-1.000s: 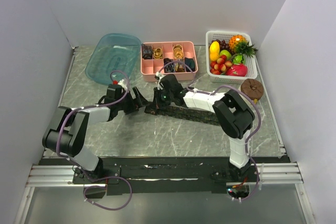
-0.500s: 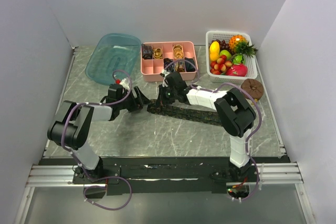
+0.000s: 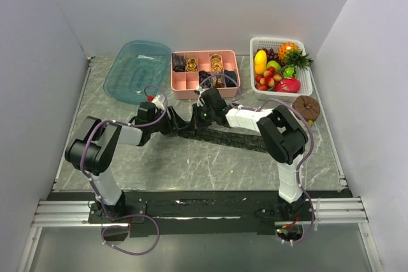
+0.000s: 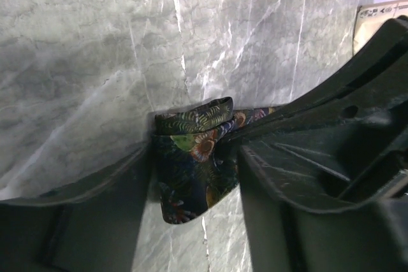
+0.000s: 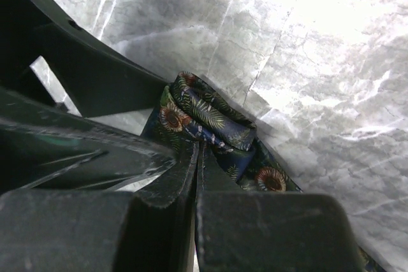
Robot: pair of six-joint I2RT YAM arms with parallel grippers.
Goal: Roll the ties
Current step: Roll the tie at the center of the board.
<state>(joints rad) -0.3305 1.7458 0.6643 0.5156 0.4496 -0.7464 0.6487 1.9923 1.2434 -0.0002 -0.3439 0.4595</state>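
A dark navy tie (image 3: 233,138) with a floral leaf print lies as a strip across the middle of the table. Its left end is folded into a small loop (image 4: 191,164). My left gripper (image 3: 176,125) straddles that loop (image 5: 210,119), and both fingers are closing in on its sides in the left wrist view. My right gripper (image 3: 198,121) comes in from the right. Its fingers (image 5: 172,176) are shut tight together, with the tie's fold wrapped over their tips. The right gripper's black body (image 4: 344,100) fills the right side of the left wrist view.
A pink divided tray (image 3: 182,83) behind the grippers holds several coiled ties. A blue plastic tub (image 3: 131,74) stands at the back left. A white basket (image 3: 278,40) of toy fruit stands at the back right, with a brown round object (image 3: 306,107) in front of it.
My left gripper has slid right to the tie's folded end and its jaws have narrowed around it. The right gripper and the tie's end have shifted slightly to the right.
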